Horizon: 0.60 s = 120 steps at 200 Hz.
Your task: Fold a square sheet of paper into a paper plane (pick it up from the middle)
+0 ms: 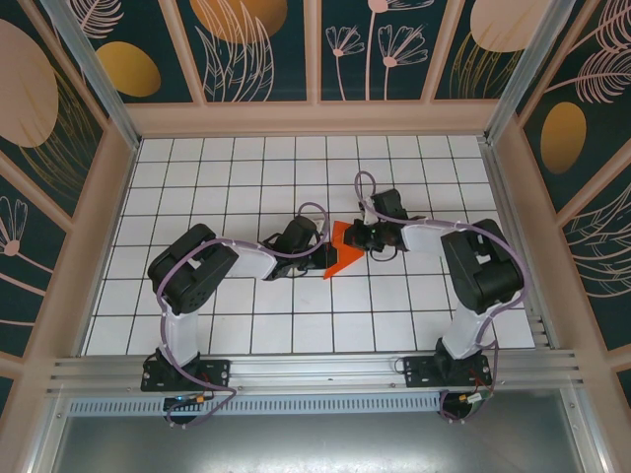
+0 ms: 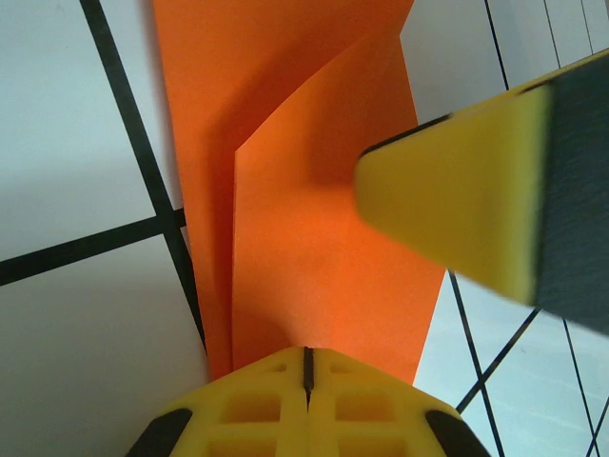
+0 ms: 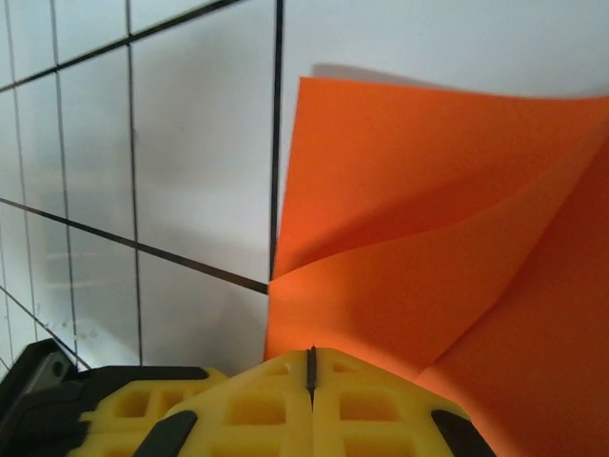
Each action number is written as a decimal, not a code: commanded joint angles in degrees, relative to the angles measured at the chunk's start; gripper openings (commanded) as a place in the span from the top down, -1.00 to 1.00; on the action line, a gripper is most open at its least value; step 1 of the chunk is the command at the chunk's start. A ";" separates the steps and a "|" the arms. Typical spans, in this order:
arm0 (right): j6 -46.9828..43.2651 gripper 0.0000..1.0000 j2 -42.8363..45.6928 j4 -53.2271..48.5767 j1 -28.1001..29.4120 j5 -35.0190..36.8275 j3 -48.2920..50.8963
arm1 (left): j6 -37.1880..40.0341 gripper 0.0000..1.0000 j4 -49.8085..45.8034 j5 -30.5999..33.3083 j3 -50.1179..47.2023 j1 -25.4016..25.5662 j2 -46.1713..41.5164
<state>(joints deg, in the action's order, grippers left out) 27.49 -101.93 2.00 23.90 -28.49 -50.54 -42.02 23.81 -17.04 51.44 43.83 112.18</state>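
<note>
Square sheet of paper, part-folded with lifted flaps, lies mid-table between the arms. Left gripper and right gripper are fully closed, tips against it; pinching or pressing, unclear. Mid-fold, probably: next needs the crease flattened squarely.

Orange-red paper, white table with black grid, yellow left tool, yellow right tool, teal flowered walls
</note>
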 commanded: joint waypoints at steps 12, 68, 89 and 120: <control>-1.35 1.00 -3.85 1.68 -1.32 -1.09 -2.89 | 1.15 1.00 -12.31 1.57 -2.83 0.16 4.14; -4.90 1.00 -10.48 -1.81 -9.21 3.04 -8.37 | 1.17 1.00 -11.91 0.78 -2.97 0.20 4.67; -4.99 1.00 -12.10 -2.20 -11.95 3.43 -10.70 | 1.16 1.00 -11.87 0.60 -3.01 0.26 4.80; -5.50 1.00 -11.61 -3.88 -14.09 4.08 -14.11 | 1.17 1.00 -11.93 0.51 -2.52 0.23 4.63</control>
<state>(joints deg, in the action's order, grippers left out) 24.25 -112.66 -1.96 14.39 -33.95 -61.36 -42.02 24.03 -17.15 51.44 43.83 112.29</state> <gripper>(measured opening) 0.065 0.061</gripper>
